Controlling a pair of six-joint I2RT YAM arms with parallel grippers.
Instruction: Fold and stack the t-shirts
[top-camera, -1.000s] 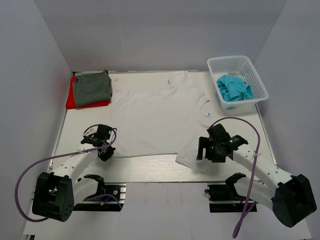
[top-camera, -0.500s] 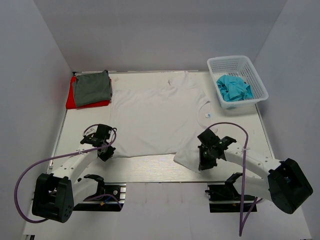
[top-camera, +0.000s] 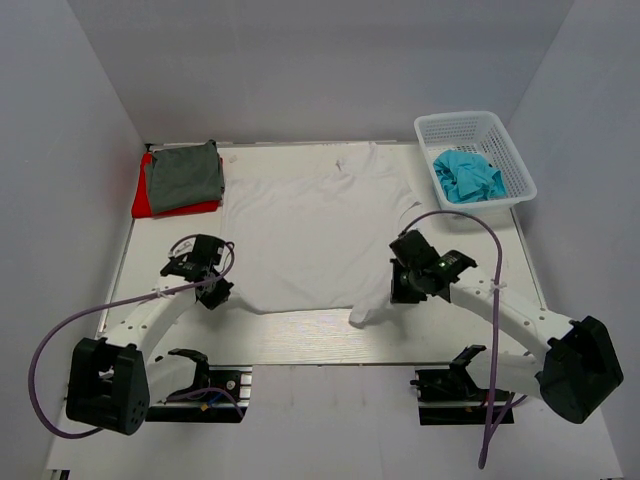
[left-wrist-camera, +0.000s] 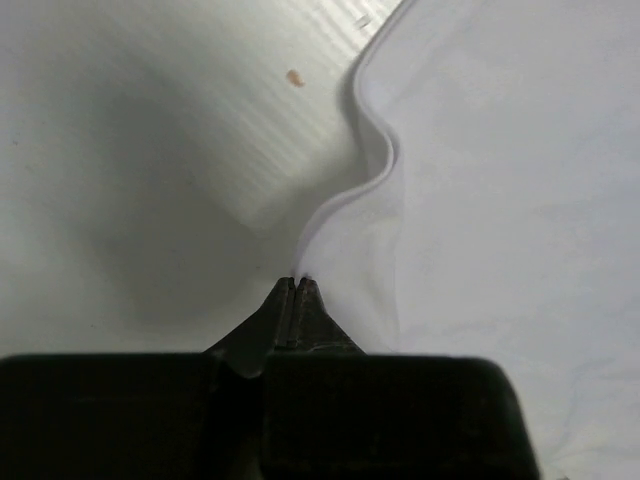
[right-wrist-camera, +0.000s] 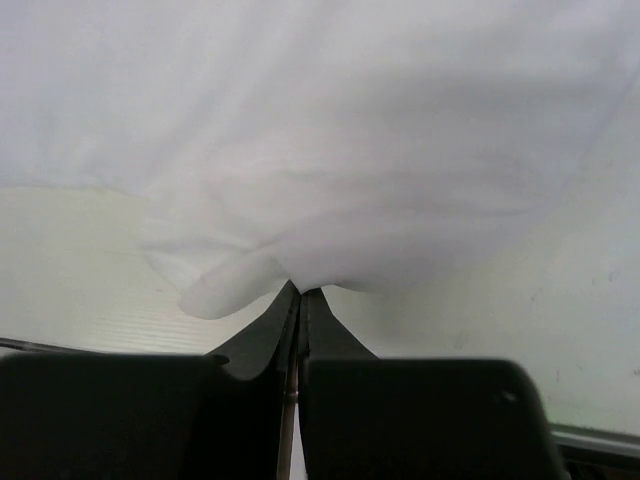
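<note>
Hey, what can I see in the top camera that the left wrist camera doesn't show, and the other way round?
Only the top view shows the basket holding the turquoise t-shirt, the grey-green t-shirt lying on the red t-shirt at the far left, and the right gripper. Only the left wrist view shows the left gripper pinched shut on the cloth's edge, the hem curling up from the table, and a small brown speck. Both show the white t-shirt, the left gripper and the table.
</note>
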